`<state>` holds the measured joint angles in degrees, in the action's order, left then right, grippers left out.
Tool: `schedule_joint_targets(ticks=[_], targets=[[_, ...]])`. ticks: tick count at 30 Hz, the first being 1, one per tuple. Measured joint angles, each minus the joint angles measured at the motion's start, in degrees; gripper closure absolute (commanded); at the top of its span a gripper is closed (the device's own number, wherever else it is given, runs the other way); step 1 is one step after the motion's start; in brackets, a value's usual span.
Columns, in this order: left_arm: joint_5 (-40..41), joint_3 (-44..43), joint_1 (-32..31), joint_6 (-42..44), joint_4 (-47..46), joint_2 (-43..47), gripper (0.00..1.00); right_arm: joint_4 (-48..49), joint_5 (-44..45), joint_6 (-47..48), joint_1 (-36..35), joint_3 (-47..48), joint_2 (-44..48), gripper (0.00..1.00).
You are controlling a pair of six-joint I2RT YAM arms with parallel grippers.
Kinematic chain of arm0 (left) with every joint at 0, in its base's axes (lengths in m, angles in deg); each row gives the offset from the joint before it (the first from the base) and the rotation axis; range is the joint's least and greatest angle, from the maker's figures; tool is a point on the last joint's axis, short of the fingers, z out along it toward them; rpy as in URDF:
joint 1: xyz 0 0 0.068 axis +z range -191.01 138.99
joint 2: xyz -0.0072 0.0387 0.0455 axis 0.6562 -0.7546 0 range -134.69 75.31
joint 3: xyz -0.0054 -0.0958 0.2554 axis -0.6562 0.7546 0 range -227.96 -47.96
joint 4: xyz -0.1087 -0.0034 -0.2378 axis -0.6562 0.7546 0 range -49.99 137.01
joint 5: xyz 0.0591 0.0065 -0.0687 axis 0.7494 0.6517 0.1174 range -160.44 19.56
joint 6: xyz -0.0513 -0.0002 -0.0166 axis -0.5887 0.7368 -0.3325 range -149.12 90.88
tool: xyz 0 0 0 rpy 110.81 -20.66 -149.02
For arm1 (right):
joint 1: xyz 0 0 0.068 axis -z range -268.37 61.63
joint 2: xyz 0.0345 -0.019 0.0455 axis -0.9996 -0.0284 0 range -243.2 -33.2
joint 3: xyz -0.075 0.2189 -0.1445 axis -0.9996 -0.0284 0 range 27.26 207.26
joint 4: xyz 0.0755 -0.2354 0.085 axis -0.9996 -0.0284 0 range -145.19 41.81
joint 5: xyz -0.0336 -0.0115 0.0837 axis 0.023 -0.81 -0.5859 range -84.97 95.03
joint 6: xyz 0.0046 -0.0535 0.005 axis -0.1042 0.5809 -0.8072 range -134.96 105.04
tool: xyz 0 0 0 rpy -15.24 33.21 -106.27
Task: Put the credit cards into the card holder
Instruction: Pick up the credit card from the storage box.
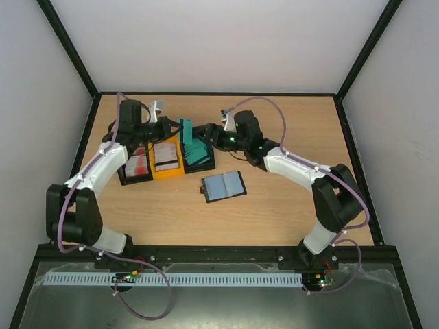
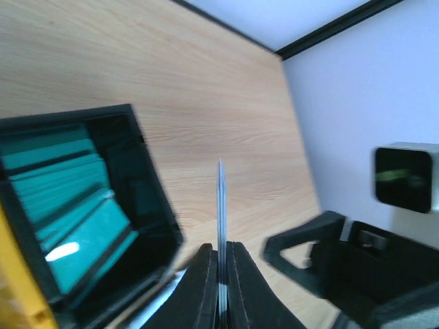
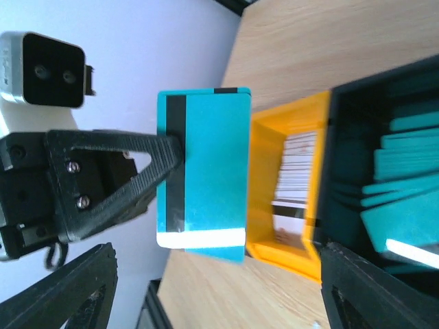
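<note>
My left gripper (image 1: pixel 175 129) is shut on a teal credit card (image 1: pixel 185 129) with a dark stripe, held on edge above the bins. In the left wrist view the card (image 2: pixel 221 199) shows edge-on between the closed fingers (image 2: pixel 206 288). In the right wrist view the same card (image 3: pixel 209 171) faces the camera, pinched by the left gripper (image 3: pixel 164 154). My right gripper (image 1: pixel 205 134) is open and empty, just right of the card, its fingers (image 3: pixel 384 295) spread wide. The black card holder (image 1: pixel 223 186) lies open on the table, in front of the bins.
Three bins stand side by side. A black one (image 1: pixel 127 177) holds red-and-white cards. A yellow one (image 1: pixel 167 173) holds white cards with a dark stripe. A black one (image 1: pixel 206 164) holds teal cards (image 2: pixel 75 226). Black frame rails edge the table.
</note>
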<state>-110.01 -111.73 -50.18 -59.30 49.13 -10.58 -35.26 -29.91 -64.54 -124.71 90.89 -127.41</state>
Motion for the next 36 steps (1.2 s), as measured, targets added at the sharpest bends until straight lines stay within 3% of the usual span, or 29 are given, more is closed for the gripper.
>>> schedule_joint_targets(ticks=[3, 6, 13, 19, 27, 36], targets=[[-3.8, 3.3, 0.5, -8.3, -6.4, 3.3, 0.94, 2.2, -4.0, -2.0, 0.0, 2.3, -1.5, 0.22], [-7.4, 6.1, 0.9, -15.7, -13.0, 5.6, 0.93, 3.9, -8.4, -3.7, 0.0, 3.1, -2.4, 0.29], [-11.9, 9.0, 1.2, -26.6, -23.5, 6.4, 0.89, 5.4, -14.3, -6.3, 0.0, 4.5, -4.3, 0.68], [-13.5, 10.3, 1.2, -31.1, -28.3, 6.4, 0.84, 9.3, -15.5, -10.2, 0.0, 4.5, -4.6, 0.83], [-14.5, 10.6, 1.9, -31.6, -29.4, 7.1, 0.79, 13.5, -15.0, -14.6, 0.1, 4.4, -4.6, 0.92], [-14.8, 11.2, 2.4, -29.8, -27.7, 9.0, 0.83, 19.5, -14.2, -19.5, 0.3, 3.0, -4.2, 0.95]])
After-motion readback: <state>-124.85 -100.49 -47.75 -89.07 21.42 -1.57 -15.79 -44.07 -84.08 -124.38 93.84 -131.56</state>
